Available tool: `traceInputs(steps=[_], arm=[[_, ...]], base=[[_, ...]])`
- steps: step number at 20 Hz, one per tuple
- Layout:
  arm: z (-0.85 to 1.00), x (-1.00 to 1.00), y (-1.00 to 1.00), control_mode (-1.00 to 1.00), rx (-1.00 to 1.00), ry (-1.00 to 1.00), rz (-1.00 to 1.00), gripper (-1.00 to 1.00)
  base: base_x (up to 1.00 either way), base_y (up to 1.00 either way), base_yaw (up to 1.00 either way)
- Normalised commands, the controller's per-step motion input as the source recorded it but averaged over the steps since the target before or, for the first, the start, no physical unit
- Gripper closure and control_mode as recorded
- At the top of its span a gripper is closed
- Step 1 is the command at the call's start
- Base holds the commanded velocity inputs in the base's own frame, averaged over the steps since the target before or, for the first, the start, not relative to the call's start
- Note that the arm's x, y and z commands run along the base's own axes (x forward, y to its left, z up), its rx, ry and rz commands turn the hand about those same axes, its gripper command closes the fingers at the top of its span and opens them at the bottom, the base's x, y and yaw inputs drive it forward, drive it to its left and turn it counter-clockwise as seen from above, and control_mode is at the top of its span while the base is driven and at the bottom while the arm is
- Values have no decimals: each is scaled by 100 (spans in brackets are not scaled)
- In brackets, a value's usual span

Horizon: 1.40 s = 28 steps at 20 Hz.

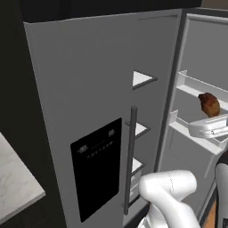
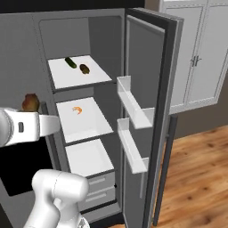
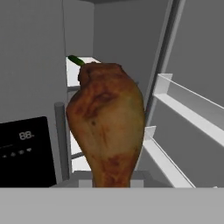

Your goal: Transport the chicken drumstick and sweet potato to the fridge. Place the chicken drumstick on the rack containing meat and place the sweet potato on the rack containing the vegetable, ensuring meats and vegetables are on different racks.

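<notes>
The jaws are squeezed tight on the drumstick [image 3: 107, 127], thin end down, fat end up. The gripper [image 1: 213, 116] holds it up in the air in front of the open fridge [image 2: 71, 44], by the door [image 1: 80, 111] with the black panel [image 1: 97, 167]. On the top shelf [image 2: 75, 75] lie a green vegetable [image 2: 70, 62] and the sweet potato [image 2: 84, 68]. One shelf down is a small orange thing [image 2: 77, 110].

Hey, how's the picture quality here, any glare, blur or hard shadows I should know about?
Left base view: flat, even light, no glare on the fridge door. Right base view: sharp throughout, soft shading under the white shelves. Hand view: the chicken drumstick looms large, its texture slightly soft, with no cast shadow.
</notes>
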Motion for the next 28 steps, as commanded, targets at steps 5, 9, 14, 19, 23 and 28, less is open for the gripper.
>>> traceInputs(steps=[5,9,14,19,23,28], arm=[[0,0,0,100,0,0,0,100],[0,0,0,100,0,0,0,100],[0,0,0,100,0,0,0,100],[-1,0,0,-100,0,0,0,100],[-13,0,0,-100,0,5,0,100],[-46,15,0,-100,0,14,0,100]], base=[[100,0,1],[61,-14,17],[46,-7,23],[21,0,10],[0,0,0],[0,0,0]])
